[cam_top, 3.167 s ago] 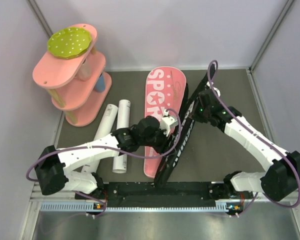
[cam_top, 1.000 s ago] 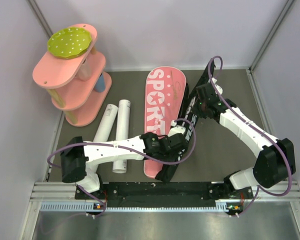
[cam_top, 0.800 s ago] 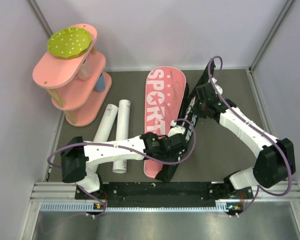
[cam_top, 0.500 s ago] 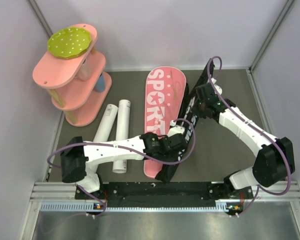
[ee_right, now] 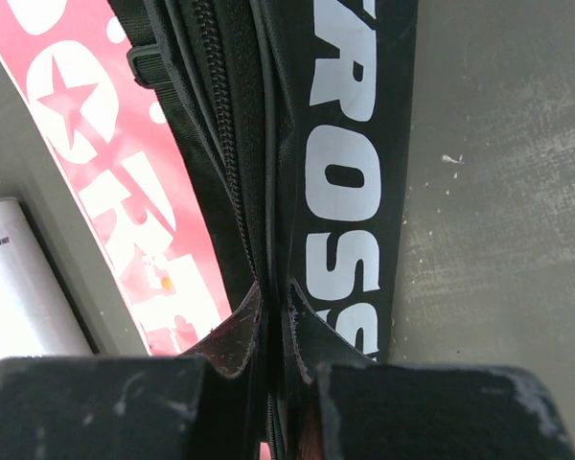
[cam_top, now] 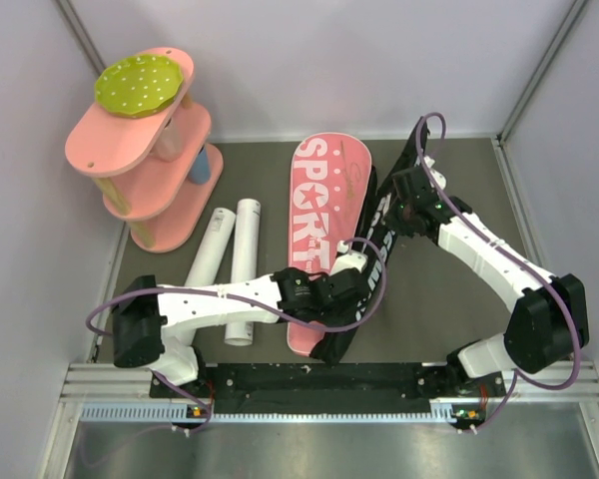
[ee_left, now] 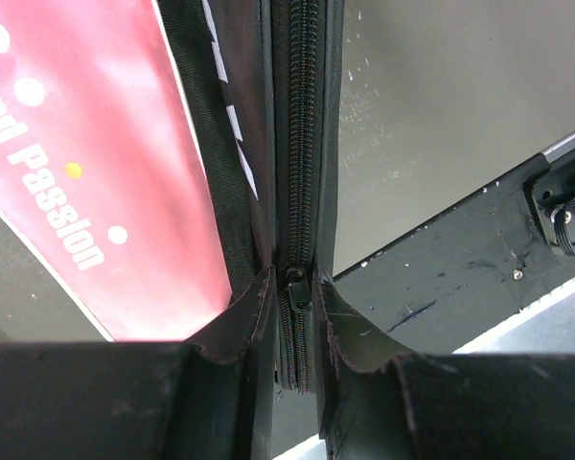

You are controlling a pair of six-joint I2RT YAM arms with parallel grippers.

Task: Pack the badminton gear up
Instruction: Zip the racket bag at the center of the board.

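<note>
The racket-shaped bag (cam_top: 317, 215) lies in the middle of the table, its pink "SPORT" side up and its black "CROSSWAY" side (ee_right: 350, 163) lifted on edge. My left gripper (cam_top: 355, 271) is shut on the bag's zip edge, with the zip slider (ee_left: 297, 281) between its fingertips. In the left wrist view the gripper (ee_left: 295, 287) shows the closed zip running away from it. My right gripper (cam_top: 391, 214) is shut on the bag's black rim further back; it also shows in the right wrist view (ee_right: 276, 299). Two long white tubes (cam_top: 232, 269) lie left of the bag. Rackets and shuttlecocks are out of view.
The pink tiered shelf (cam_top: 145, 165) with the green dotted disc (cam_top: 138, 84) stands at the back left. Grey walls close in the table. The black base rail (cam_top: 309, 379) runs along the near edge, just past the bag's near end.
My left gripper has slid along the bag's black edge toward its near end, and its arm has swung lower. My right gripper has shifted slightly left and kept its hold.
</note>
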